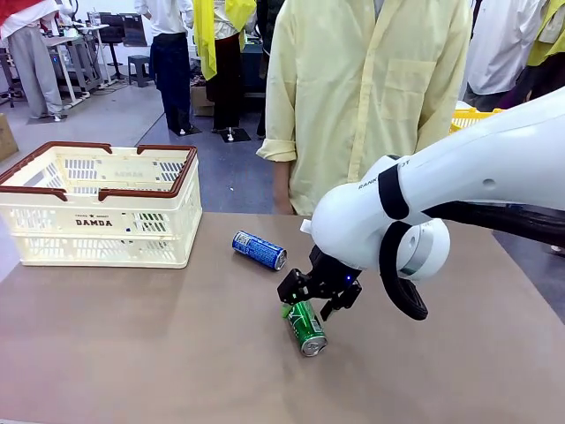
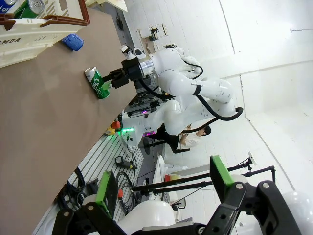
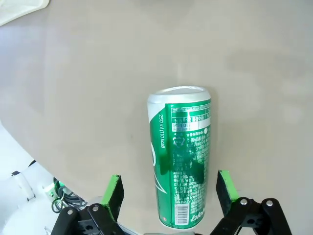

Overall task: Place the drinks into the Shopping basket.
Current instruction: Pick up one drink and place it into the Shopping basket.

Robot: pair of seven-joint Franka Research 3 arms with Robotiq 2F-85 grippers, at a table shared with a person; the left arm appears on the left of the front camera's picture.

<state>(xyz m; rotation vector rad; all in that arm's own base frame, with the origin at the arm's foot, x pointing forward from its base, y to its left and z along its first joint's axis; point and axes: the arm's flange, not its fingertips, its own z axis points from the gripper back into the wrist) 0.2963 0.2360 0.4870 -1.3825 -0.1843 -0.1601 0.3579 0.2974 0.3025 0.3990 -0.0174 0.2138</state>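
Observation:
A green can lies on its side on the brown table, right of centre. My right gripper stands open just over it, one green pad on each side of the can's near end, with a small gap on both sides. A blue can lies on its side a little farther back and to the left. The cream Shopping basket with its dark red rim stands at the back left. My left gripper is open, holds nothing, and looks at the green can from far off.
A person in a pale yellow shirt stands at the far edge, arms down. A bright yellow basket shows behind the right arm. A green can with a silver top shows by the basket's rim; whether it is inside, I cannot tell.

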